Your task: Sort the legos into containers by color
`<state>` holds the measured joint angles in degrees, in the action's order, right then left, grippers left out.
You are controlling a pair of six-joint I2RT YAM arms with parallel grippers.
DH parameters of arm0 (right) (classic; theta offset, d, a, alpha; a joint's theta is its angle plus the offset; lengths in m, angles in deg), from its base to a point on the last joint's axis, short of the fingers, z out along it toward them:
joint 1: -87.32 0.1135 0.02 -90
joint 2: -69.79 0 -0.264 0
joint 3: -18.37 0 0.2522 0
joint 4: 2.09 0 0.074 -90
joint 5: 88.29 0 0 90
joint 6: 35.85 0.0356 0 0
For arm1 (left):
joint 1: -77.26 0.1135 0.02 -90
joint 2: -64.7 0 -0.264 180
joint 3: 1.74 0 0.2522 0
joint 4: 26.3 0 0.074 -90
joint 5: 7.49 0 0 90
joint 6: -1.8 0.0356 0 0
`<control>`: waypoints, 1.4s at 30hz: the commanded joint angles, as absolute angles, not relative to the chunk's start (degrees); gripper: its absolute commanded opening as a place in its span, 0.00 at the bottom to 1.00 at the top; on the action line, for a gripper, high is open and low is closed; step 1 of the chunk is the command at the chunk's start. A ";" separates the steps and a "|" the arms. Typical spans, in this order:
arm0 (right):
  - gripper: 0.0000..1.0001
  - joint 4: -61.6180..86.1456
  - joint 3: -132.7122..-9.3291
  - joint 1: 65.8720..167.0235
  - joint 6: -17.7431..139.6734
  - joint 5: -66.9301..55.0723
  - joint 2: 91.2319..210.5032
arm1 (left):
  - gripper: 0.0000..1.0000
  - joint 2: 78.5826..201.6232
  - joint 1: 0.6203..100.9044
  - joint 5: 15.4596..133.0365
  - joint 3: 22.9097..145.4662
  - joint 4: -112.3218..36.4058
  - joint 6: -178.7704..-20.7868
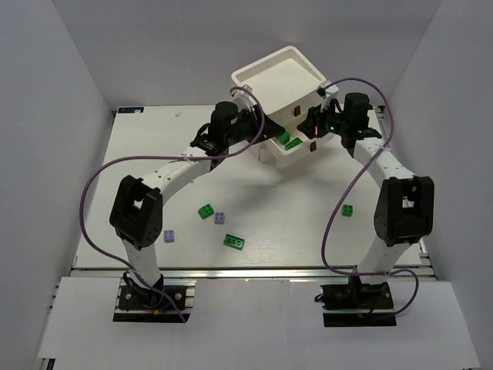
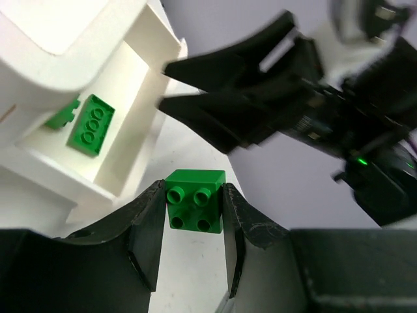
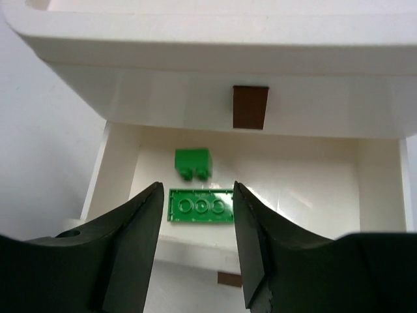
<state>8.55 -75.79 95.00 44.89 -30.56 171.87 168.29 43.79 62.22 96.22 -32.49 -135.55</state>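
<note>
Held brick: a square dark green lego (image 2: 195,199), studs facing the wrist camera, pinched on two sides by the left end effector (image 2: 193,189) and raised just in front of the open drawer (image 3: 293,195).
Drawer contents: a long green brick (image 3: 201,206) lying flat with a small green brick (image 3: 193,163) just behind it.
Chest: the white chest (image 1: 277,73) sits toward the far edge of the counter (image 1: 154,146), about mid-width, with its recessed tray top facing up; a brown pull (image 3: 250,107) shows on the closed drawer above the open one.
Right end effector: the right end effector (image 3: 197,186) is released, fingers spread with nothing between them, pointed into the open drawer from the right.
Loose legos: a green square (image 1: 206,210) and a purple square (image 1: 219,218) side by side mid-counter; a long green one (image 1: 235,242) nearer the near edge; another purple (image 1: 169,236) toward the near-left corner; a green one (image 1: 348,210) toward the right edge.
</note>
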 commanded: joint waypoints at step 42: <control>0.66 69.04 -64.37 80.29 0.30 -39.78 146.50 | 0.16 168.35 35.60 76.72 112.77 -52.72 -124.06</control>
